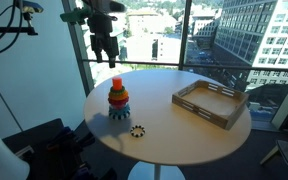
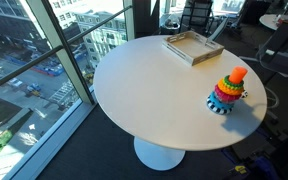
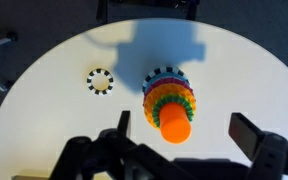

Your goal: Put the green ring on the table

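- Green ring sits high in the stacking toy, right of centre in the wrist view, beneath the orange cap.
- Approach seems the step in hand; nothing is lifted yet. The next move calls for descending and getting past that cap.
- Pincer, released and empty, hangs in the frame's upper left, well above the ring and the tabletop.

Exterior views overlook the table from different sides; wrist view overhead
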Controlling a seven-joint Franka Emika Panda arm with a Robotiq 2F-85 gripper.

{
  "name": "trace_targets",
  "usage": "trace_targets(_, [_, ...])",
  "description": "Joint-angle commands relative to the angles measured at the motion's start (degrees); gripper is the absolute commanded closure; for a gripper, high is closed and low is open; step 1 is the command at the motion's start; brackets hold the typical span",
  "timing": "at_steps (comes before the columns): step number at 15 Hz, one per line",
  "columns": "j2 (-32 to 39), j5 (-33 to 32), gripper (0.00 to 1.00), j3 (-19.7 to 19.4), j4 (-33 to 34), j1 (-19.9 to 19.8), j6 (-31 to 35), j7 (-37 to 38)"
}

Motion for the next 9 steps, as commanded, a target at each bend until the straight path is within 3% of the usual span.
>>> trace_targets(1, [0.4, -0.1, 0.00, 0.1, -0.9, -0.3, 1.0, 0.9])
trace_targets(9, [0.4, -0.9, 0.00, 0.4, -6.3, -1.5, 9.6, 3.1])
